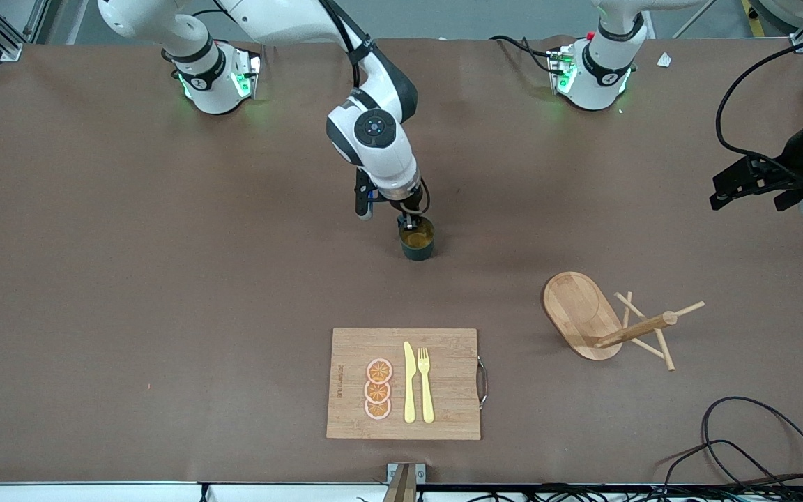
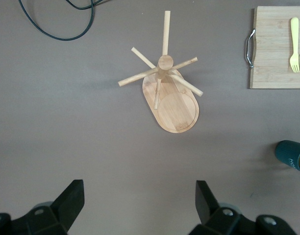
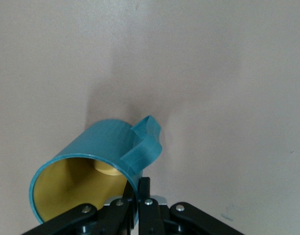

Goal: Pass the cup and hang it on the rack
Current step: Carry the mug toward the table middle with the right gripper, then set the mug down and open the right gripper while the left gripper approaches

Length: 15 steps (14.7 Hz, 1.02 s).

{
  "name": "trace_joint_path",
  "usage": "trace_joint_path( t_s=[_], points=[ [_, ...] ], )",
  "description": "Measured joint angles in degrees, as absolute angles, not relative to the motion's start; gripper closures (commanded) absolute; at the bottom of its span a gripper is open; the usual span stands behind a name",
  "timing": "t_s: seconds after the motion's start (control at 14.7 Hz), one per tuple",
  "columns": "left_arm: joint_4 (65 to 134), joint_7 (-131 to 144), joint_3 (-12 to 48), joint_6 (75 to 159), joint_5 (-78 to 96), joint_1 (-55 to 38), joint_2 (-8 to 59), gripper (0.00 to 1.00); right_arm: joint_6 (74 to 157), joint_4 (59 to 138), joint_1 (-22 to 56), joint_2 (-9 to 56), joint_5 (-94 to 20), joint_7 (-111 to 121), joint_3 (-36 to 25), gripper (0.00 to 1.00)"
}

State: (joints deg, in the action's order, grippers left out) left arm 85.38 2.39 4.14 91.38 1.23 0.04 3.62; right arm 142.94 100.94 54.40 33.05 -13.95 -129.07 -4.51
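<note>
Bamboo cutting board (image 1: 443, 348) sits near my front camera, metal handle (image 1: 483, 381) on its edge toward the left arm's end. On it I see three orange slices (image 1: 378, 389) stacked in a column, beside them a yellow knife (image 1: 409, 382) and yellow fork (image 1: 425, 383). Black cable (image 1: 757, 439) loops at the table corner.

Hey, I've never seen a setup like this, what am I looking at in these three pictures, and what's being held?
These are two robot arms at a brown table. One picture looks down from a high camera facing them; the other two come from cameras on each arm's wrist.

The right gripper, over the middle of the table, is shut on the rim of a teal cup, beside its handle. The left gripper waits open and empty, over the table near the wooden rack, a mug tree with pegs.

Nearer the front camera lies a cutting board with a yellow knife, fork and orange slices.
</note>
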Motion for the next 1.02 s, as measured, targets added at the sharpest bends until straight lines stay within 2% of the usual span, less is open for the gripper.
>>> trace_joint_path(
  t_s=[0.07, 0.14, 0.2, 0.27, 0.34, 0.68, 1.02],
  points=[
    [85.38, 2.46, 4.18, 91.38, 1.23, 0.01, 3.68, 0.0, 142.94, 100.94, 54.43, 33.05, -13.95, -129.07, -4.53, 0.97],
    [85.38, 2.78, 4.21, 91.38, 1.23, -0.01, 3.75, 0.0, 142.94, 100.94, 54.48, 33.05, -13.94, -129.06, -4.55, 0.74],
    [85.38, 3.56, 4.25, 91.38, 1.23, -0.03, 3.82, 0.0, 142.95, 100.94, 54.59, 33.05, -13.92, -128.99, -4.57, 0.4],
    [85.38, 4.66, 4.33, 91.38, 1.23, -0.1, 3.88, 0.0, 142.96, 100.92, 54.76, 33.06, -13.9, -128.94, -4.6, 0.16],
    [85.38, 6.19, 4.46, 91.37, 1.23, -0.22, 3.93, 0.0, 142.96, 100.93, 54.99, 33.1, -13.9, -128.73, -4.6, 0.0],
    [85.38, 16.41, 7.21, 91.34, 1.23, -0.67, 4.09, 0.0, 142.46, 99.9, 55.72, 33.27, -13.66, -125.0, -4.78, 0.0],
    [85.36, 26.12, 10.75, 91.33, 1.23, -0.78, 4.14, 0.0, 132.51, 96.89, 54.32, 29.41, -13.61, -113.06, -6.44, 0.0]
  ],
)
